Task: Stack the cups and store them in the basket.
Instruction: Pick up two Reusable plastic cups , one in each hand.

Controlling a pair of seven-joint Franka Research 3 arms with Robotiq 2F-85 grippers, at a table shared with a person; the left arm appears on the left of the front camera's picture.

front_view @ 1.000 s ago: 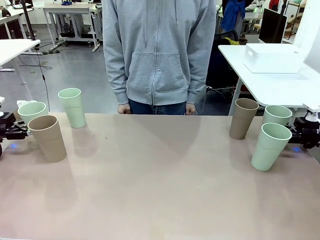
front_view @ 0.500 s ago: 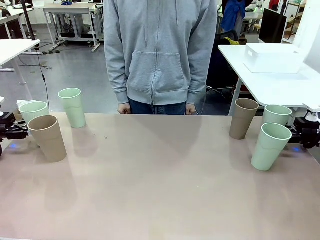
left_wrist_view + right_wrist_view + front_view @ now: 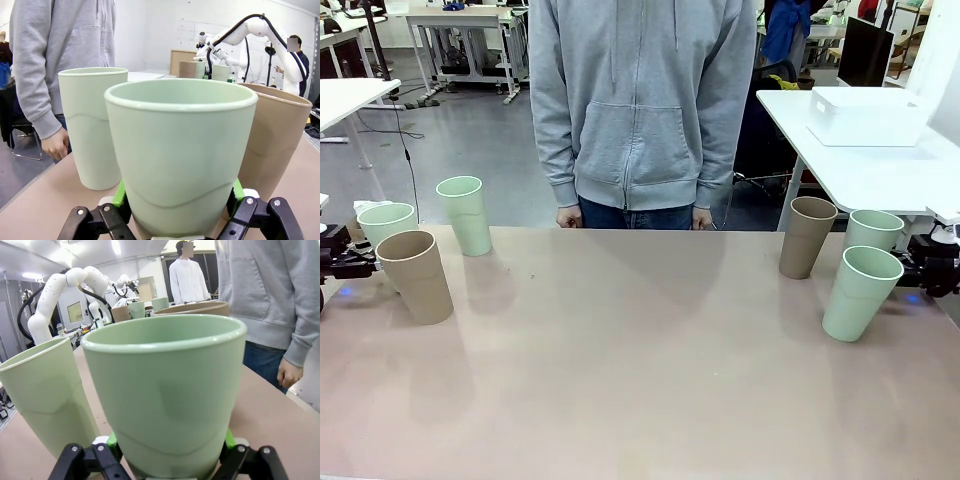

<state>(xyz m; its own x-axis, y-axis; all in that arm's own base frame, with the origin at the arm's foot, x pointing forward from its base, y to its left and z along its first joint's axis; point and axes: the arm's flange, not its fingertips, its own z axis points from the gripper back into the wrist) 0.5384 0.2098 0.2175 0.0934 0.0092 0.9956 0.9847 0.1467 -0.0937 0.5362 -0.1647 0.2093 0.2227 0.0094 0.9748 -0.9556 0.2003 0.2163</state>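
Three cups stand at each end of the table. At the left, a mint cup (image 3: 465, 215) stands farthest back, a tan cup (image 3: 416, 276) nearest, and between them a mint cup (image 3: 386, 222) sits in my left gripper (image 3: 344, 263). In the left wrist view, this cup (image 3: 180, 150) has the green pads (image 3: 120, 192) of my left gripper (image 3: 179, 197) pressed on its lower sides. At the right stand a tan cup (image 3: 807, 236) and a mint cup (image 3: 861, 292). My right gripper (image 3: 918, 268) is shut low on a third mint cup (image 3: 874, 230), seen close up (image 3: 167, 385). The white basket (image 3: 868, 115) sits on a side table.
A person in a grey hoodie (image 3: 638, 100) stands at the far edge, hands (image 3: 567, 217) hanging just above the table rim. The white side table (image 3: 850, 170) stands beyond the right corner. The brown tabletop (image 3: 640, 350) lies bare between the two cup groups.
The person has shifted slightly to the right. Cups and arms look unmoved.
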